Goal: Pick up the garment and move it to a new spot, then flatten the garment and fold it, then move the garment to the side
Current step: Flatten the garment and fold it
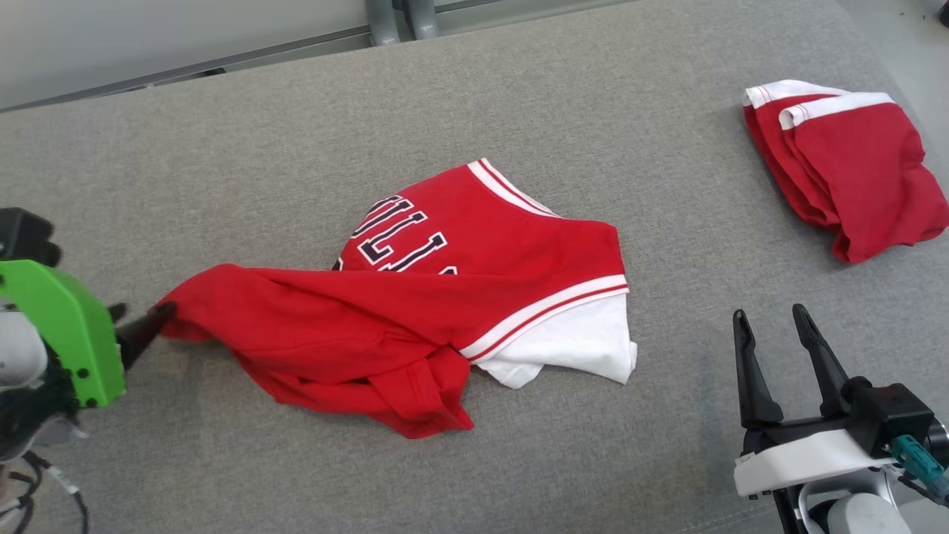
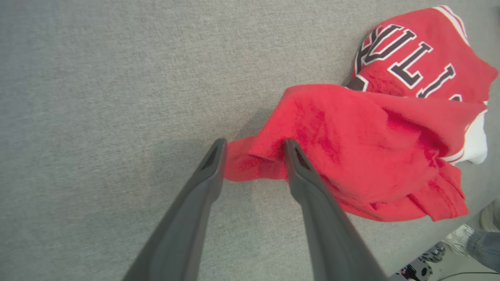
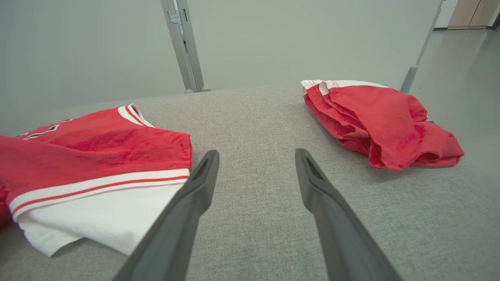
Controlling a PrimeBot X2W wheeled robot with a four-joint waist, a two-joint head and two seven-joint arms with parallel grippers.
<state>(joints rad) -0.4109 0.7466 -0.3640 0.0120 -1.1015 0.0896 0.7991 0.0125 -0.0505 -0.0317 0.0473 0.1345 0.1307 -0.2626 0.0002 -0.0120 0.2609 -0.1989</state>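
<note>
The garment (image 1: pixel 415 326) is a red jersey with white trim, dark lettering and a white lining. It lies crumpled in the middle of the grey fabric surface (image 1: pixel 519 96). My left gripper (image 1: pixel 144 315) is at the garment's left tip. In the left wrist view the left gripper (image 2: pixel 256 142) stands open, and a corner of the garment (image 2: pixel 371 156) lies between the spread fingers. My right gripper (image 1: pixel 769 315) is open and holds nothing, off the garment's right edge. The right wrist view shows the right gripper (image 3: pixel 256 153) beside the garment's white hem (image 3: pixel 90 156).
A second red garment (image 1: pixel 852 178) with white trim lies folded at the far right, also in the right wrist view (image 3: pixel 383 125). A person's shoe (image 2: pixel 461 240) shows beyond the surface's edge. Metal posts (image 1: pixel 400 18) stand behind the far edge.
</note>
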